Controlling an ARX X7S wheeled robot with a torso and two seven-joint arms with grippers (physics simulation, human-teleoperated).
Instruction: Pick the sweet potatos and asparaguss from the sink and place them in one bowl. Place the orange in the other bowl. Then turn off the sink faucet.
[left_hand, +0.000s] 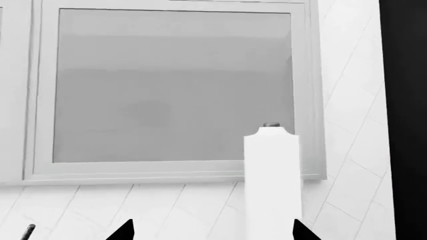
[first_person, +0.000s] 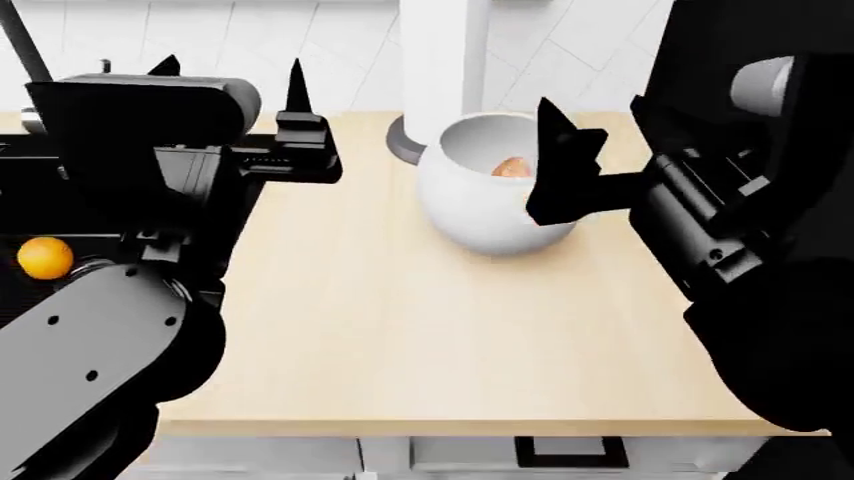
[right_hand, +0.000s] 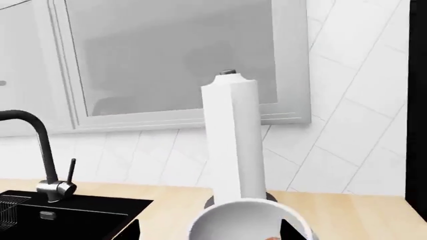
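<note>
One glossy white bowl (first_person: 491, 195), bulbous, stood on the pale wood worktop (first_person: 400, 330) holding a pinkish sweet potato (first_person: 510, 167). One round orange (first_person: 46, 257) lay in the black sink (first_person: 34, 290). Behind stood one white paper roll (right_hand: 232, 140) against tiled wall. Left end effector (first_person: 230, 75) and right end effector (first_person: 558, 165) were both open, empty.

Head looks down; wrists share paper roll (left_hand: 271, 185).
</note>
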